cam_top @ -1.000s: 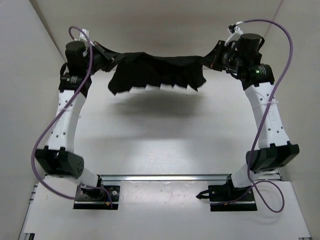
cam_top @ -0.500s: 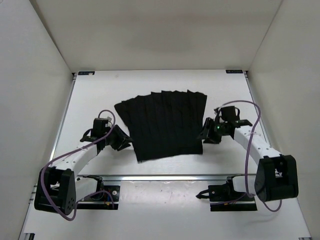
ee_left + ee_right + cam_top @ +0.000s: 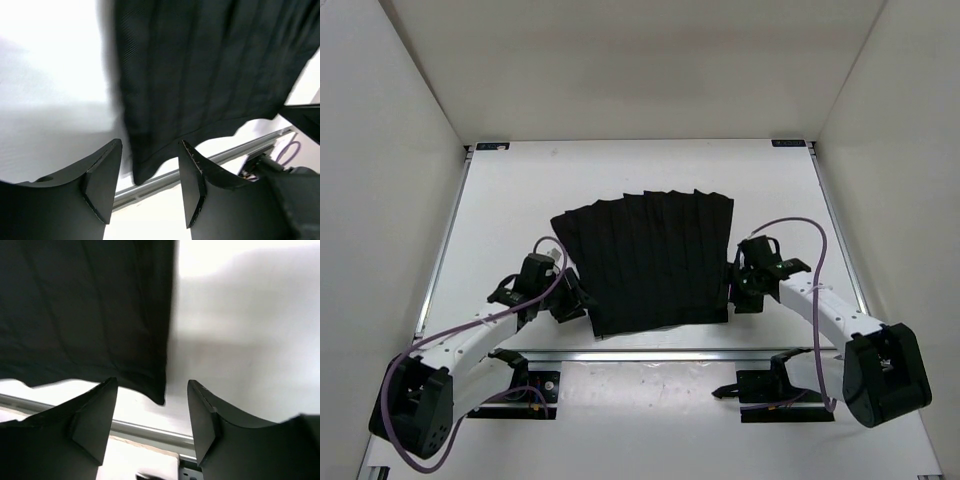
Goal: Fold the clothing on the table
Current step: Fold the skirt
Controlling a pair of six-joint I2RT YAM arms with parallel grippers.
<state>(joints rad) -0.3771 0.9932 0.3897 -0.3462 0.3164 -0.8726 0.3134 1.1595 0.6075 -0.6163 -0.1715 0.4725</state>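
Note:
The clothing, a black pleated skirt-like garment, lies flat on the white table, its lower hem close to the near rail. My left gripper stands open just off the garment's near left corner, with nothing between its fingers. In the left wrist view that corner of the clothing hangs just beyond the open left gripper. My right gripper is open beside the near right corner. In the right wrist view the clothing ends in a corner just ahead of the empty right gripper.
A metal rail runs along the table's near edge, right below the garment's hem; the rail and the rail show in both wrist views. White walls enclose the table on three sides. Purple cables loop off both arms.
A second ago both grippers held the garment stretched in the air. It now lies flat on the table, and both grippers have opened, let go of its near corners and drawn back slightly.

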